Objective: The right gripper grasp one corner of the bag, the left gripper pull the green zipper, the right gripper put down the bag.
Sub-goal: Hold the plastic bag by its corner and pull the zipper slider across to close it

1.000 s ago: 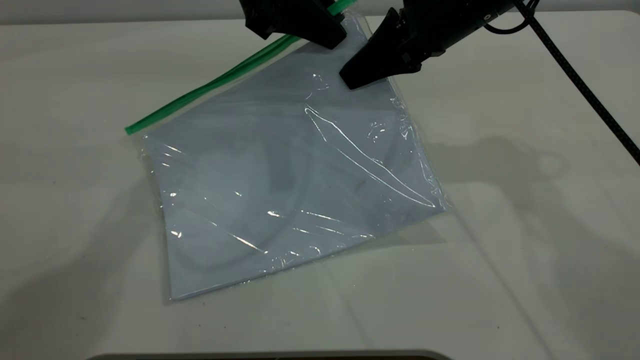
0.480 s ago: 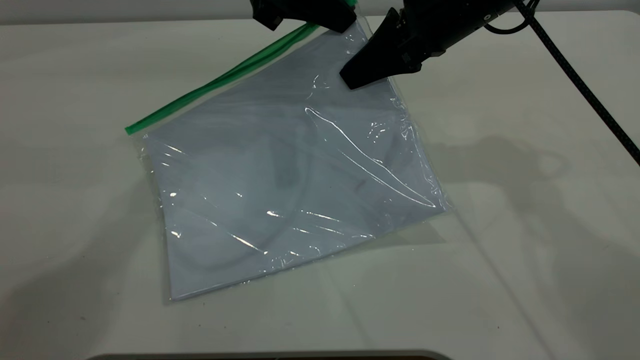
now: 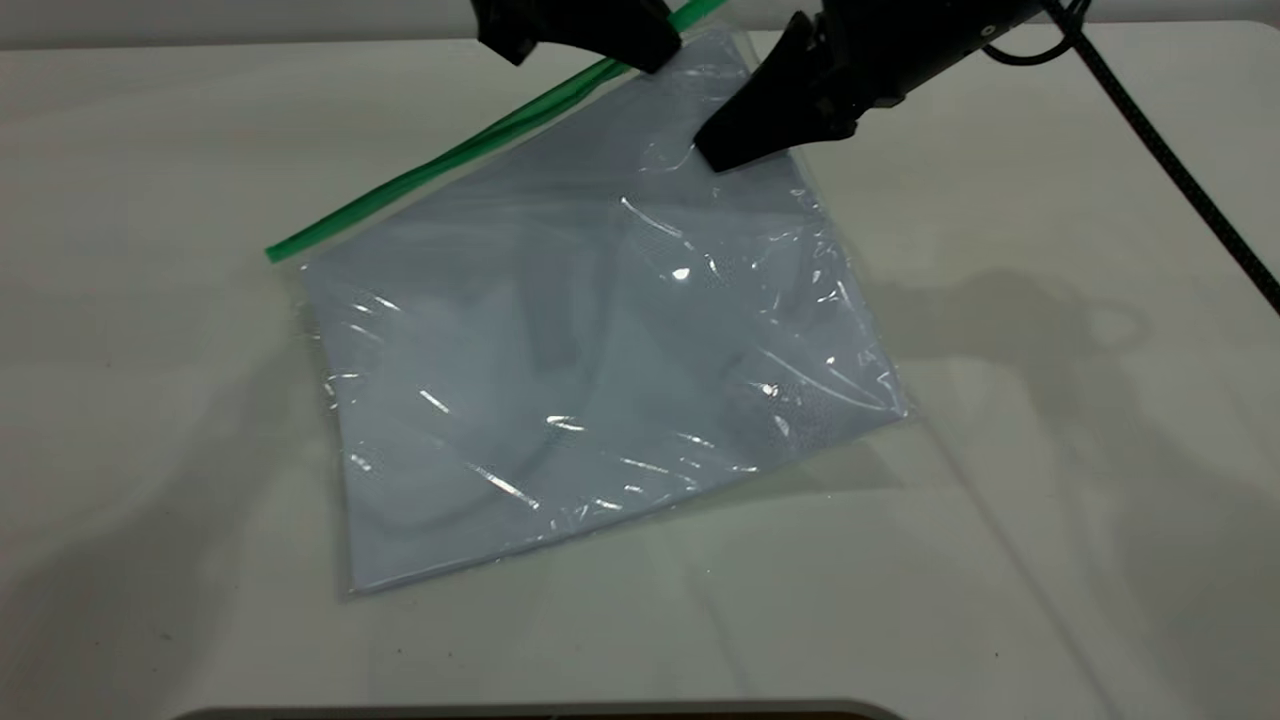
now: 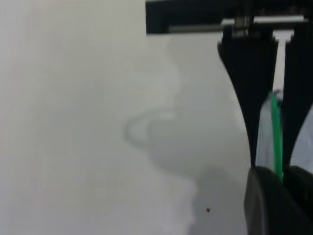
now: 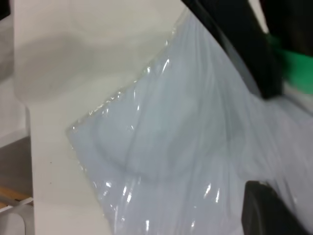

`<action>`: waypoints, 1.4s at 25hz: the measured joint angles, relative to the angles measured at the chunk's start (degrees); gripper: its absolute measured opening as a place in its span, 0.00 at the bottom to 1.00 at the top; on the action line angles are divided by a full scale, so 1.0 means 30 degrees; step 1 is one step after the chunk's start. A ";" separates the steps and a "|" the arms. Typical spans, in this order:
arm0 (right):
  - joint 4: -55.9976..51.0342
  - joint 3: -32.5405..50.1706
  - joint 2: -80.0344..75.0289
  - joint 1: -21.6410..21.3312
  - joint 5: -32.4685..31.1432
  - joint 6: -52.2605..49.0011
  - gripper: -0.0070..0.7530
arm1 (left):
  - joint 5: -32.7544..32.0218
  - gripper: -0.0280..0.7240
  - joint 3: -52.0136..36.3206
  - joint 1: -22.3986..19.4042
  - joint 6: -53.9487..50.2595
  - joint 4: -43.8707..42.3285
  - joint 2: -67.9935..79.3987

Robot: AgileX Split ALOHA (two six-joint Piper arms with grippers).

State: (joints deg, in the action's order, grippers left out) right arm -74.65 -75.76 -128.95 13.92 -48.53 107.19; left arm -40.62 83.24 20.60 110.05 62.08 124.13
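The bag [image 3: 600, 350], a clear crinkly pouch with white sheets inside, lies on the table with its far corner raised. The green zipper [image 3: 430, 175] runs along its far left edge. My right gripper [image 3: 722, 158] is shut on the bag's far corner. My left gripper [image 3: 650, 55] sits at the far end of the zipper. In the left wrist view the green strip [image 4: 276, 132] runs between its fingers [image 4: 254, 98], which pinch it. The right wrist view shows the bag [image 5: 171, 147] and one finger [image 5: 266, 210] of the right gripper.
The white table [image 3: 1050, 500] stretches all round the bag. The right arm's braided black cable [image 3: 1170, 170] hangs over the table's far right. A dark edge shows at the table's near side.
The bag has shifted slightly right and away, with more wrinkles in its film. The left gripper has closed on the zipper. The right gripper moved slightly right with the corner.
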 joint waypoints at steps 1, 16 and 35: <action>-0.0072 0.0000 0.0000 -0.0071 -0.0018 -0.0016 0.06 | -0.0037 0.15 0.0000 -0.0042 -0.0016 0.0000 0.0000; -0.0394 0.0000 0.0000 -0.0227 -0.0083 -0.0016 0.06 | -0.0334 0.11 0.0000 -0.0374 -0.0022 -0.0353 0.0000; -0.0992 -0.0083 0.0000 -0.0227 -0.0455 -0.0016 0.06 | -0.0645 0.11 0.0033 -0.1514 -0.1741 -0.2452 0.0002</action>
State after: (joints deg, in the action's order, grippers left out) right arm -77.63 -76.01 -128.95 13.24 -49.90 107.14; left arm -42.55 83.34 16.06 104.83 54.73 124.14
